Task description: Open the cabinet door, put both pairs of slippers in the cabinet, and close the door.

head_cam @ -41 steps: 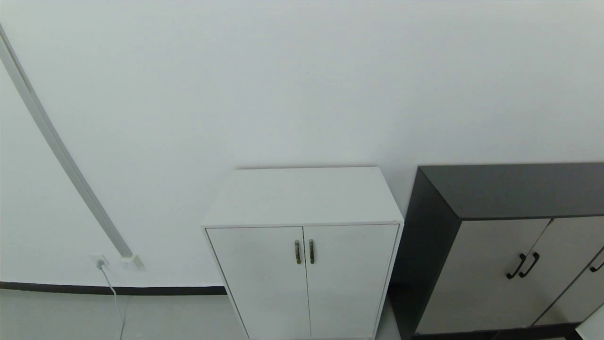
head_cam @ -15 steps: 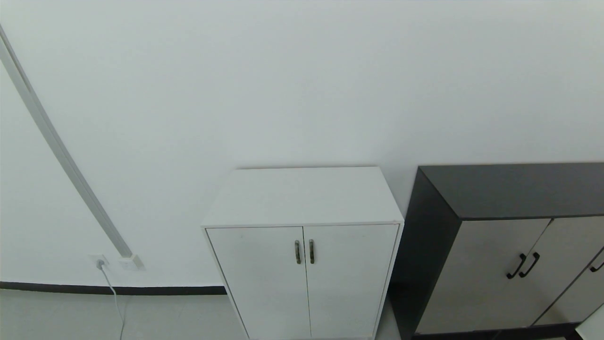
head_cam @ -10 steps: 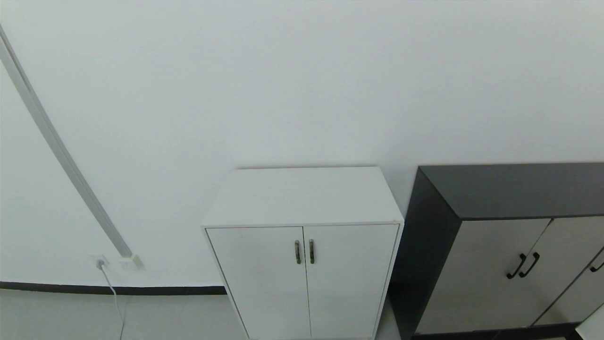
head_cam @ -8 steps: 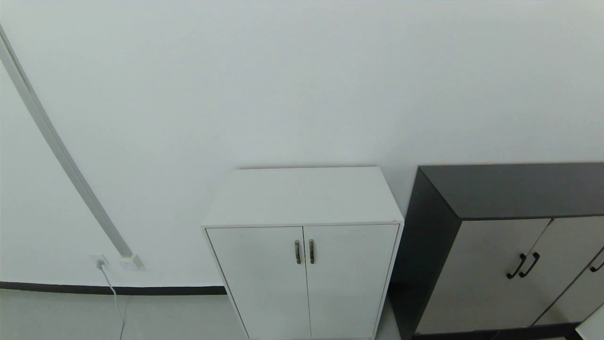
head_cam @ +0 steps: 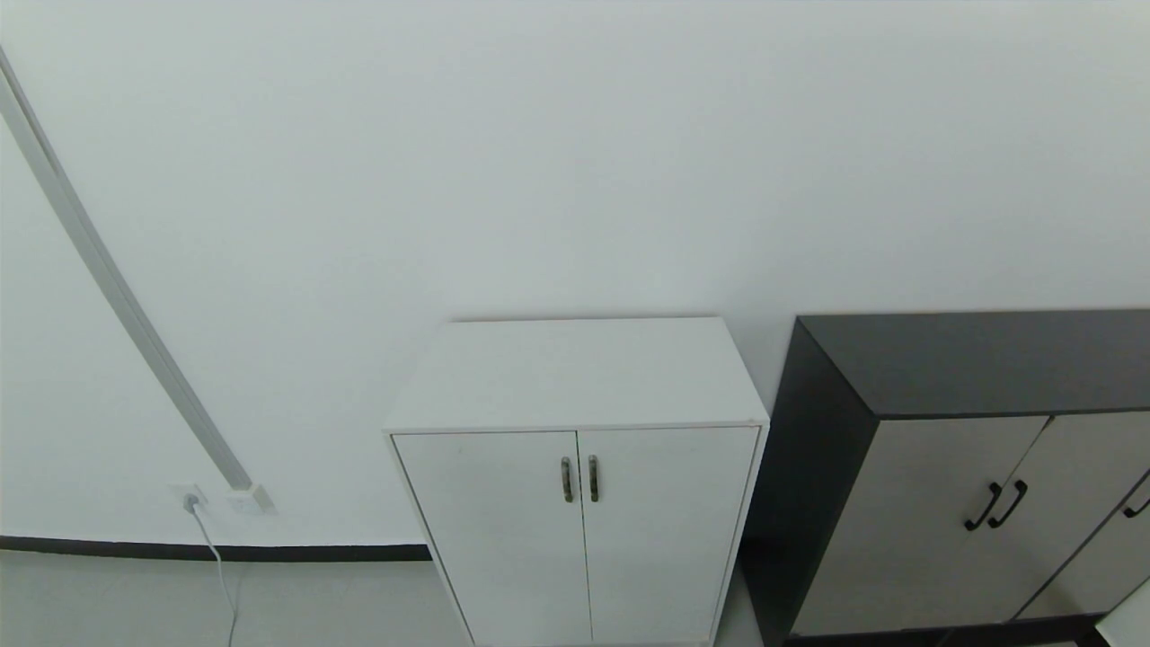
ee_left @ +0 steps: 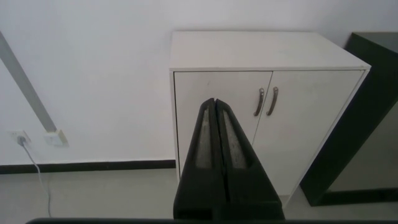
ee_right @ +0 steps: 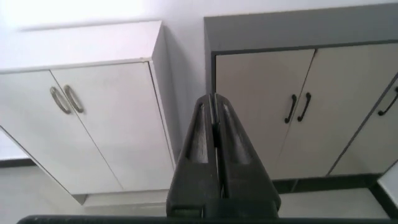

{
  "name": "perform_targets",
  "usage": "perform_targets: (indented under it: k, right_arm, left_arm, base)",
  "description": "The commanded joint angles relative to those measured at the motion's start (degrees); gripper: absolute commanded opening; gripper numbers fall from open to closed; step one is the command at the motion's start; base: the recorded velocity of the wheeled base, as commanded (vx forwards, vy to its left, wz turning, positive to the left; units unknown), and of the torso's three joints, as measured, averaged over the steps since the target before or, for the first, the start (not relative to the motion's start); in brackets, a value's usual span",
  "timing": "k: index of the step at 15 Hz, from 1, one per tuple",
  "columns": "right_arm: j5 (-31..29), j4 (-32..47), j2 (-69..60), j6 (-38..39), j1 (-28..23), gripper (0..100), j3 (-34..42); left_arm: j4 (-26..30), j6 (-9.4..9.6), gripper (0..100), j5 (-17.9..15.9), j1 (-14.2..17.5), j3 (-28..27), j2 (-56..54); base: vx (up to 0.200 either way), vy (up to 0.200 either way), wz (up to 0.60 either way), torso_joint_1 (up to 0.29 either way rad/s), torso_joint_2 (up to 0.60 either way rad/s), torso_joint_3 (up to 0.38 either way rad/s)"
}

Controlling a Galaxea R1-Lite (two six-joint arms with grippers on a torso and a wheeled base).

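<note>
- Black left gripper (ee_left: 215,102) has its two fingers pressed together on nothing; it hangs in front of the white cabinet, well apart from it.
- Black right gripper (ee_right: 215,98) is closed the same way, facing the join between the two cabinets.
- White box-shaped two-door cabinet (head_cam: 575,377) stands against the wall, both doors shut, with slim metal handles (head_cam: 579,479) side by side at the middle.
- Dark grey cabinet with pale doors (head_cam: 943,359) stands just beside it, to the right.
- White wall socket (head_cam: 187,496) with a cable plugged in and a grey slanting conduit (head_cam: 117,296) are on the wall to the left.
</note>
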Motion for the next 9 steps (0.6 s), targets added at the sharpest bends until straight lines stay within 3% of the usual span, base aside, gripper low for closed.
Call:
perform_targets:
  k: [1, 3, 9]
  right_arm:
    - [-1.2, -0.12, -0.46, 1.64, -0.05, 0, 0.0]
    - [-4.02, -0.3, -0.46, 2.25, -0.05, 0, 0.0]
    - [-4.02, -0.3, -0.46, 2.25, -0.05, 0, 0.0]
  left_arm:
    - [0.0, 0.09, 0, 0.04, 0.0, 0.01, 0.07]
    - [0.0, 0.09, 0, 0.04, 0.0, 0.01, 0.07]
    - [0.0, 0.09, 0, 0.04, 0.0, 0.01, 0.07]
  base:
    - [0.0, 0.0, 0.0, 0.0, 0.0, 0.0]
    - [0.0, 0.0, 0.0, 0.0, 0.0, 0.0]
    - [0.0, 0.0, 0.0, 0.0, 0.0, 0.0]
